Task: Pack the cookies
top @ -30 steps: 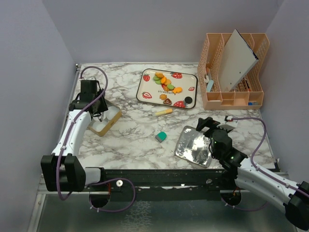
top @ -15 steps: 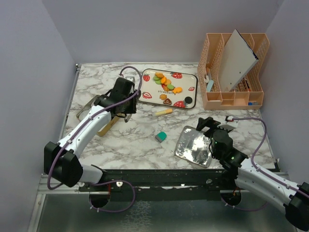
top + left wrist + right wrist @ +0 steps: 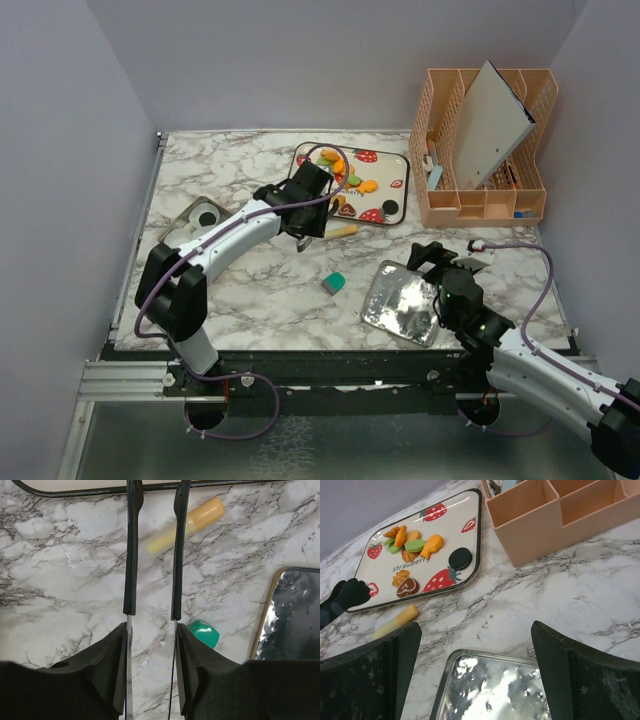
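Cookies (image 3: 340,172): clustered pile of orange, green and brown pieces on the far-left part of the strawberry-print tray (image 3: 396,166), which sits at the far centre of the marble table (image 3: 250,285). A brown heart cookie (image 3: 409,586) lies apart near the tray's near edge. A black round cookie (image 3: 460,558) lies at its near-right corner. One more black round piece (image 3: 207,216) lies inside the open tin (image 3: 180,224) at the table's left side, well away from the tray.

Left gripper (image 3: 154,510): just outside the tray's near-left rim, above bare marble. Fingers parallel, part-way spread, a pair of black-tipped metal tongs held between them. A yellow stick (image 3: 182,525) lies on the table just past the fingertips, beside the tray rim. A teal block (image 3: 204,632) lies nearer the robot, to the right.

Right gripper (image 3: 476,675): fingers spread fully wide, empty, poised over the far edge of the shiny tin lid (image 3: 405,300) at the near right.

Peach desk organiser (image 3: 480,200) stands at the far right, with a white board (image 3: 492,120) leaning in it.
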Robot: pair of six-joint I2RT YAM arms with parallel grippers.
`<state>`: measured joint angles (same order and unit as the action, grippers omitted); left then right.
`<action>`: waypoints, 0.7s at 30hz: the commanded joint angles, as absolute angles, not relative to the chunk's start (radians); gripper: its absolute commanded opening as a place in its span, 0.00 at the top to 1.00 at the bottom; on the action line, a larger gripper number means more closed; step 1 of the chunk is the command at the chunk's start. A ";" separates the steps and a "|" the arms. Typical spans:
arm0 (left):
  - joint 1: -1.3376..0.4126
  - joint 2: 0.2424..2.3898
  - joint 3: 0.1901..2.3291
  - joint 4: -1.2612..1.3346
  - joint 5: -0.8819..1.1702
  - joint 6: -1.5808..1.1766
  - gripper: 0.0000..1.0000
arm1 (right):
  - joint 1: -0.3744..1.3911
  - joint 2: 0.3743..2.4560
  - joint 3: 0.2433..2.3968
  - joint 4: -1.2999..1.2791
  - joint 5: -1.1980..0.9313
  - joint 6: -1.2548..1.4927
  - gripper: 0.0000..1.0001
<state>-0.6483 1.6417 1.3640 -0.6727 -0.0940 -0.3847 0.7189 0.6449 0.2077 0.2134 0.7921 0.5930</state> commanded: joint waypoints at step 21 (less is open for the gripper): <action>-0.650 2.011 1.734 -0.717 -0.186 -0.328 0.49 | 0.721 0.625 0.213 0.193 0.813 0.578 0.00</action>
<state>-0.6495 1.9633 1.6741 -0.6853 -0.1463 -0.3504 0.7189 0.6338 0.2077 0.2123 0.7925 0.5854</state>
